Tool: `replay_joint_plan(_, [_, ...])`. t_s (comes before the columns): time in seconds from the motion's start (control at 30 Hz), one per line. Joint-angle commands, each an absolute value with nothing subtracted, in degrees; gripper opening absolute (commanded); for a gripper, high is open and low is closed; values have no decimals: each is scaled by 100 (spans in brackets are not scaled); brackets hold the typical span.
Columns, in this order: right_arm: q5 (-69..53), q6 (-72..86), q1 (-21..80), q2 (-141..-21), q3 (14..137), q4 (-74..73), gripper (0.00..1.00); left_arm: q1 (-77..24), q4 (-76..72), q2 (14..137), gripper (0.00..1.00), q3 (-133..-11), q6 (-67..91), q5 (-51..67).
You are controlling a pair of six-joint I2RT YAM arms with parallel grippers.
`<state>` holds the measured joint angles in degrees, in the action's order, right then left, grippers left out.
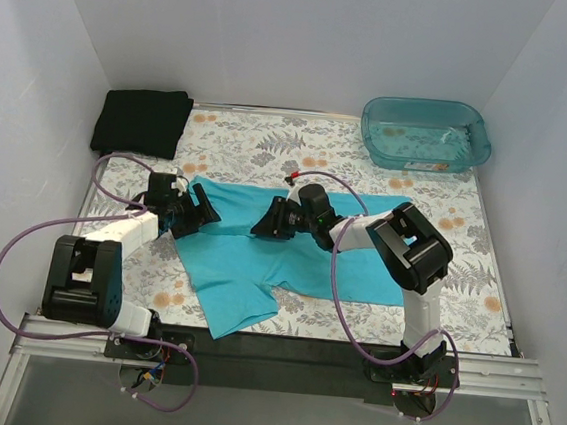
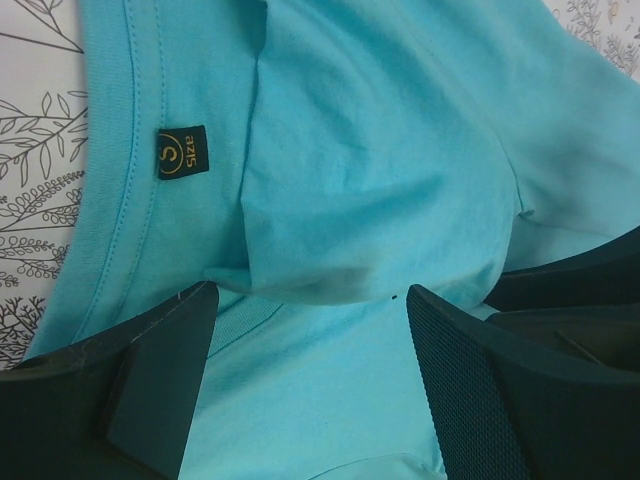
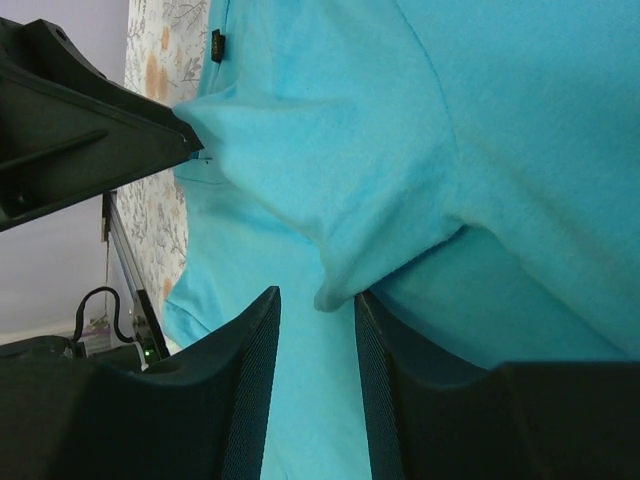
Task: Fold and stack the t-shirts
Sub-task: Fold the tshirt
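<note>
Nearest the bases, spread on the tabletop [image 1: 260, 140]: teal shirt [image 1: 248, 269], long axis running left to right, collar end at the left, one sleeve trailing toward the near edge.

A little farther in, both tools down on the shirt's far half, facing each other along that long axis, most of the cloth lying nearward of them.

Left tool [image 1: 203, 210]: closer to the collar, just beside the size label [image 2: 180, 150]. Jaws wide apart, a raised fold of teal cloth lying across the gap, one pad [image 2: 170, 350] touching the fold's edge. Open, with nothing clamped as far as can be seen.

Right tool [image 1: 266, 221]: closer to the middle of the body. Jaws drawn narrow, a slit showing between the pads [image 3: 250, 390], a ridge of cloth dipping into the mouth. Pinched or only straddled, cannot tell.

Judging from this, probably a pick-up of that far edge by both tools, then a fold across the long axis. Worth securing both grips before any lift, since a one-sided hold would likely skew the fold.

Farthest back: black shirt [image 1: 142, 122] at the far left corner, well apart from the teal one, apparently folded already. Tub [image 1: 426, 105] at the far right.
</note>
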<state>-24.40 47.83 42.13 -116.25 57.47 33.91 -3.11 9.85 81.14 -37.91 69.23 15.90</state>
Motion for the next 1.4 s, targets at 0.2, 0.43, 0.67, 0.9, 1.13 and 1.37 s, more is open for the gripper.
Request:
replay_joint_plan(0.2, [-2417,4781,4263,-11812,6003,3691,28,-281,967,8200,71,-3832,6812,1687])
replay_joint_plan(0.43, [-2408,4720,4263,-11646,5941,3683,4,-281,976,8209,71,-3832,6785,1758])
replay_joint_plan(0.67, [-2470,4676,4263,-11593,5924,3683,1,-281,976,7946,74,-3806,6627,1152])
replay_joint_plan(0.9, [-2505,4614,4263,-11575,5977,3683,1,-281,642,8173,80,-3858,6583,1537])
replay_joint_plan(1.13, [-2549,4597,4263,-11584,6029,3683,1,-281,413,8288,81,-3841,6574,2013])
replay_joint_plan(1.37, [-2566,4553,4263,-11496,6012,3683,1,-281,536,8069,75,-3701,6653,2180])
